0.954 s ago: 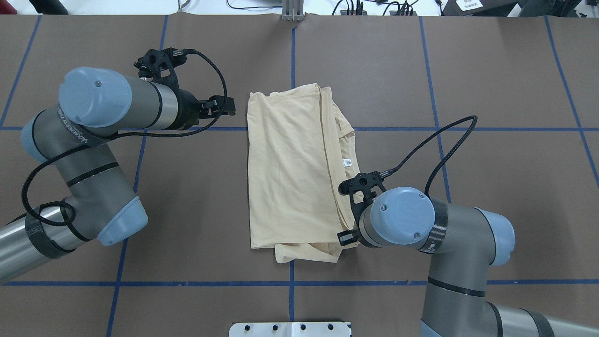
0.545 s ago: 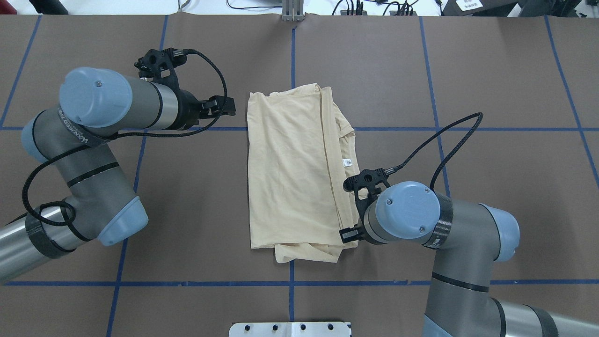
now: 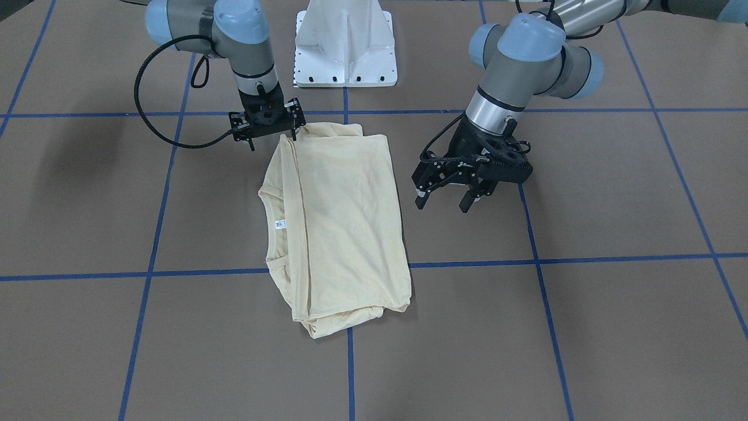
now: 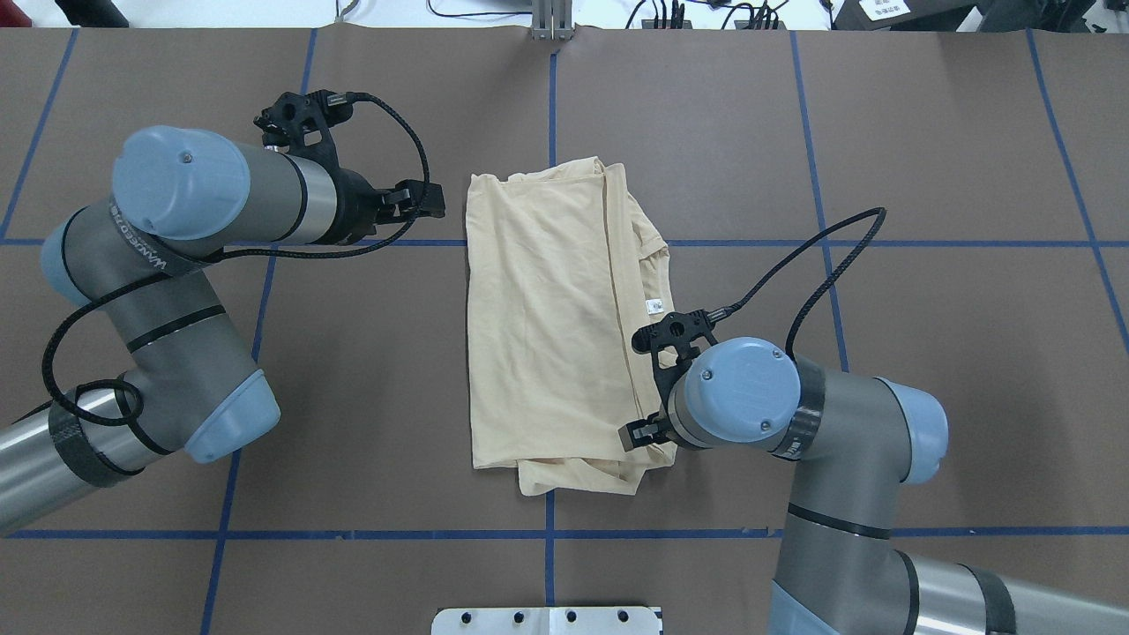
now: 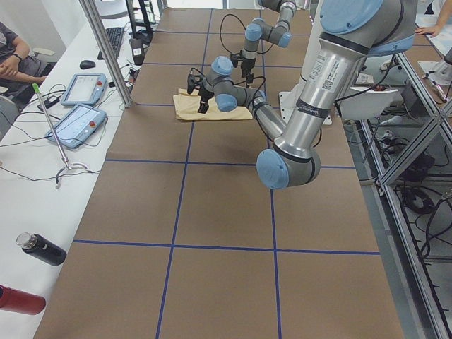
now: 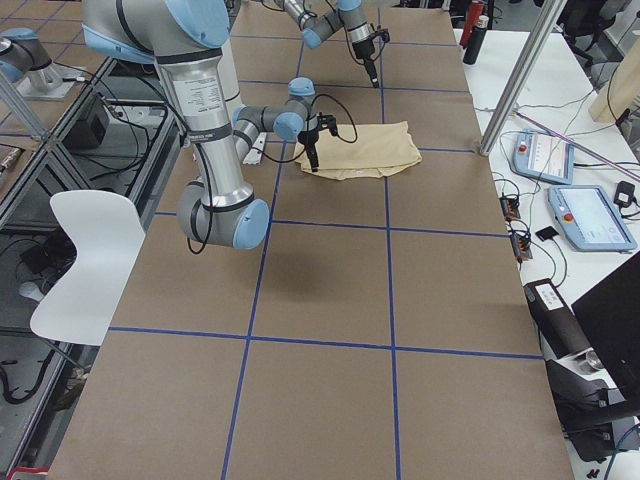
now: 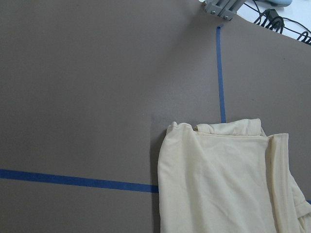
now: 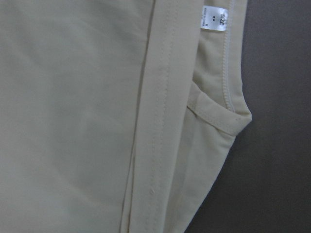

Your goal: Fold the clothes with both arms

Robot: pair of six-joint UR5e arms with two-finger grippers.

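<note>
One cream shirt [image 4: 547, 317], folded, flat on the table [image 4: 926, 132]; left gripper [image 3: 444, 202] off the cloth, just beside its far corner, fingers spread, empty; right gripper [image 3: 272, 138] low over the opposite, collar-side edge; fully open.

1 pale cream-yellow jersey shirt [image 4: 547, 326] lies flat, folded lengthwise into a rough rectangle, with several layers showing along its edges. Its neckline and small white neck label [image 4: 654, 306] sit on the long edge below the right gripper [image 3: 270, 130]. That gripper points straight down, jaws over the shirt's robot-side corner; they stand wide open. The left gripper [image 3: 444, 200] hangs tilted with its 2 fingers spread, jaws beside the opposite long edge and clear of the cloth. The left arm [image 4: 176, 265] and right arm [image 4: 847, 423] are silver-grey tubes with light-blue joint caps.
</note>
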